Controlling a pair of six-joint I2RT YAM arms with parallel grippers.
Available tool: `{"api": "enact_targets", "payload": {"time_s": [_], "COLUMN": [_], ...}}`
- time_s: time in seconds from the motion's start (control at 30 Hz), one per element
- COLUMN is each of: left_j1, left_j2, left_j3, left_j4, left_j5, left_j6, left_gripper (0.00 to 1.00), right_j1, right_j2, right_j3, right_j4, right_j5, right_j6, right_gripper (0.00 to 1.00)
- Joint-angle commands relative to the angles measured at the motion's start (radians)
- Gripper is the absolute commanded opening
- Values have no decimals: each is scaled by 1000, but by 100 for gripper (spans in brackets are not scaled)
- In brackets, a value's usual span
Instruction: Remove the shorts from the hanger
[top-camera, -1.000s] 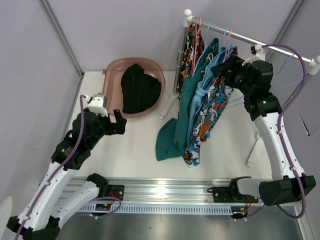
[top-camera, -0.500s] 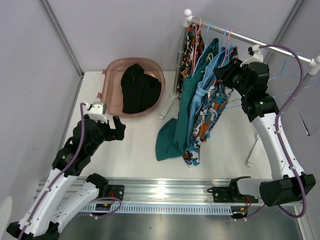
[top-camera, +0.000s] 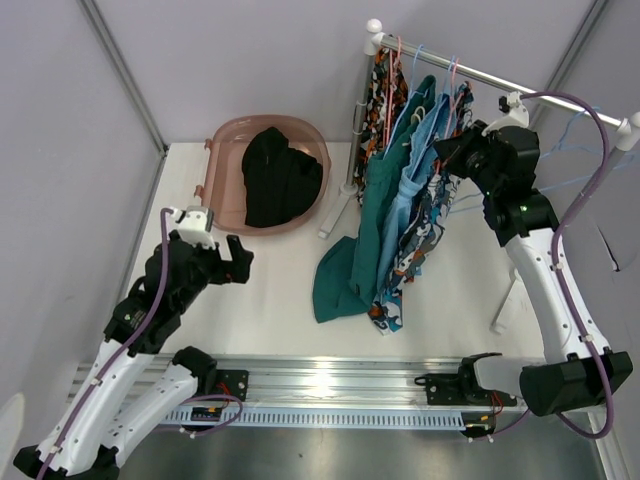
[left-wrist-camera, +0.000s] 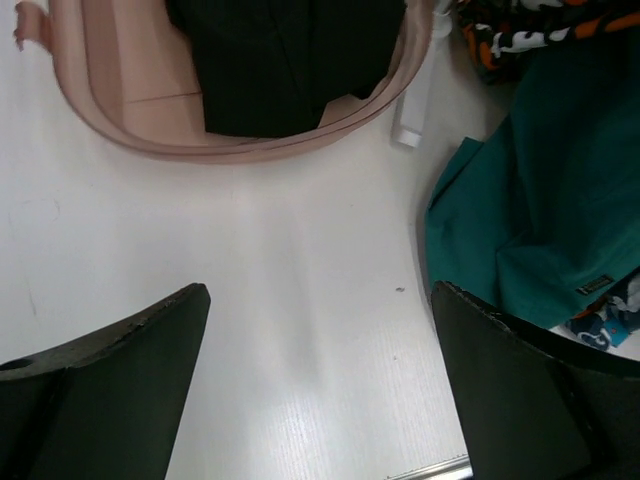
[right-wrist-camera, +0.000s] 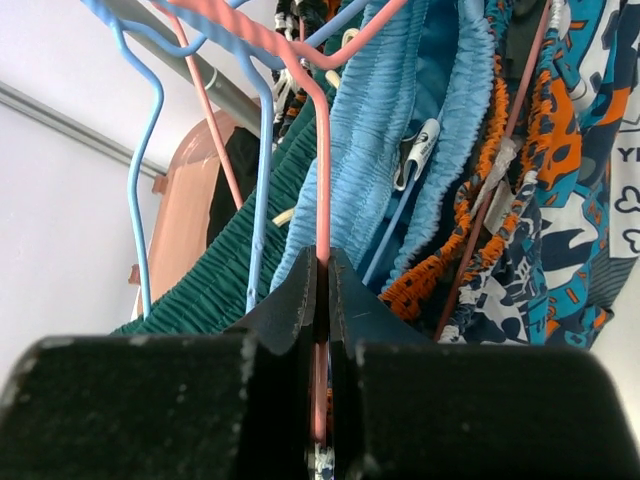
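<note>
Shorts (right-wrist-camera: 385, 120) just beyond right gripper (right-wrist-camera: 322, 268), on pink hanger (right-wrist-camera: 322, 150)

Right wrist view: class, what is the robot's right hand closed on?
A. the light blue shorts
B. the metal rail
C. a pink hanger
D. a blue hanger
C: the right hand is shut, its two fingers pinching the wire of the pink hanger that runs down between them, while the blue hanger passes beside the grip, outside it.
</note>
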Motion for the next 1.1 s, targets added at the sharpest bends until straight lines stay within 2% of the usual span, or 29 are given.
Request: {"api": "enact_targets", "payload": {"time_s": [0.0, 0.07, 0.17, 0.3, 0.4, 0.5, 0.7, 0.9, 1.07], "left_j1": [-7, -24, -80, -221, -408, -534, -731, -797, -803], "left_j2": [25, 60, 140, 290, 399, 523, 773, 884, 926], "left_j3": [98, 168, 271, 401, 458, 490, 584, 656, 675], "left_j4": [73, 103, 151, 183, 310, 388, 525, 570, 586], "left_j5": [133, 231, 294, 265, 210, 207, 188, 188, 187], "left_j6": [4, 6, 7, 1, 4, 13, 46, 46, 41], "left_gripper": [99, 99, 99, 99, 99, 99, 99, 99, 99], "right_j1": [7, 5, 7, 7, 7, 7, 9, 12, 10], "right_j2": [-82, -115, -156, -208, -247, -277, -308, -296, -310], "right_j3": [26, 49, 72, 79, 76, 72, 109, 186, 204], "right_j4": [37, 20, 2, -15, -29, -27, -65, -110, -121], "right_j5": [25, 31, 42, 54, 41, 4, -18, -36, -42], "right_j6": [-16, -19, -28, -19, 22, 61, 119, 122, 125], "right_gripper": [0, 0, 0, 0, 0, 0, 0, 0, 0]}}
